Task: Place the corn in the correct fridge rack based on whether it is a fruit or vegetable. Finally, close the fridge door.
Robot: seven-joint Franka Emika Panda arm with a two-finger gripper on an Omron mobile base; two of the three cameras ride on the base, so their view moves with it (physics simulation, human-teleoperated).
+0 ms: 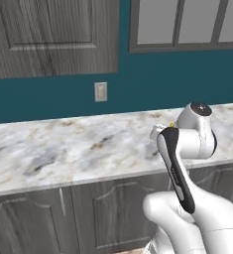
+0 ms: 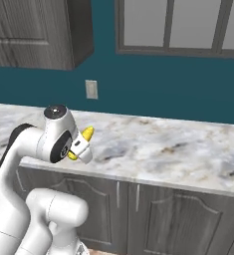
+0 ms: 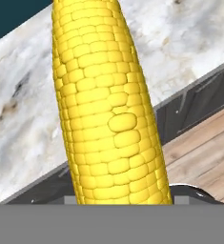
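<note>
The corn, a yellow cob, runs lengthwise up the middle of the hand view, close to the camera. In the right base view the corn sticks out past both sides of the white hand, and my gripper is shut on it, held above the marble counter's front part. From the left, only a yellow speck of the corn peeks from behind the gripper and wrist. The fingertips themselves are just visible on either side of the cob in the hand view. The fridge rack and fridge door are out of view.
A marble counter runs along a teal wall with an outlet. Grey cabinet doors stand beneath it, an upper cabinet and a window above. Wood floor lies below.
</note>
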